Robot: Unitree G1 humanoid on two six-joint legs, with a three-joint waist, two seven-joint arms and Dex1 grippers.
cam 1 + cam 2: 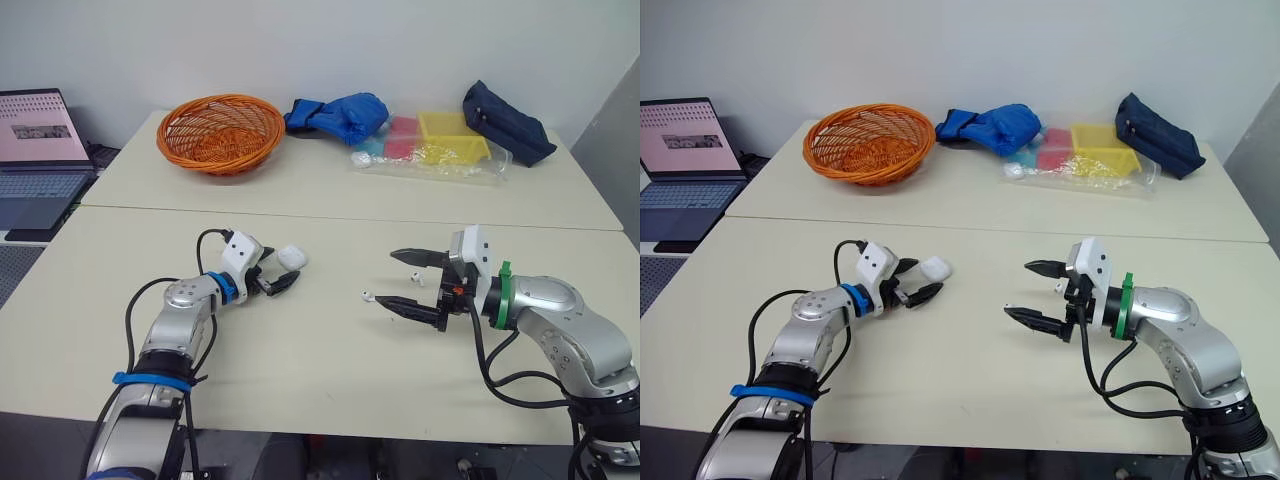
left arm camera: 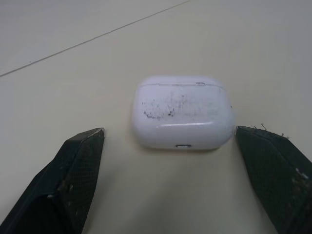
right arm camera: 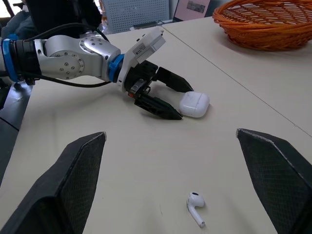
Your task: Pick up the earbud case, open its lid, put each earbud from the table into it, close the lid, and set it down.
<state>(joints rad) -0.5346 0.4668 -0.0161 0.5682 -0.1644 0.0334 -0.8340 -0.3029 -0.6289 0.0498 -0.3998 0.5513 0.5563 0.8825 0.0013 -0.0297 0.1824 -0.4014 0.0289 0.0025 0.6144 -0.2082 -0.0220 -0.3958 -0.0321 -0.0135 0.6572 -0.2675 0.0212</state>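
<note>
White earbud case (image 1: 290, 257), lid shut, lying on beige table (image 1: 320, 390) between the spread, released fingers of left gripper (image 1: 284, 266), right gripper (image 1: 386, 277) wide open and empty, one earbud (image 1: 367, 296) by its fingertip, second earbud (image 1: 414, 279) between its fingers

Your robot's left arm (image 1: 185, 300) is rounded, brushed-silver metal, ringed by a blue band (image 1: 217, 287) at the wrist and a blue strap (image 1: 150, 379) nearer the shoulder, with a black left cable (image 1: 129, 330) looping beside it. On the right arm (image 1: 560, 300) you'll see the same silver, but a green band (image 1: 497, 297) and looping black right cables (image 1: 487, 365). Each wrist carries a boxy white housing (image 1: 240, 255). The left gripper (image 1: 930, 277) and right gripper (image 1: 385, 276) each have two black, tapering fingers (image 2: 73, 175) with a fine mesh texture.
</note>
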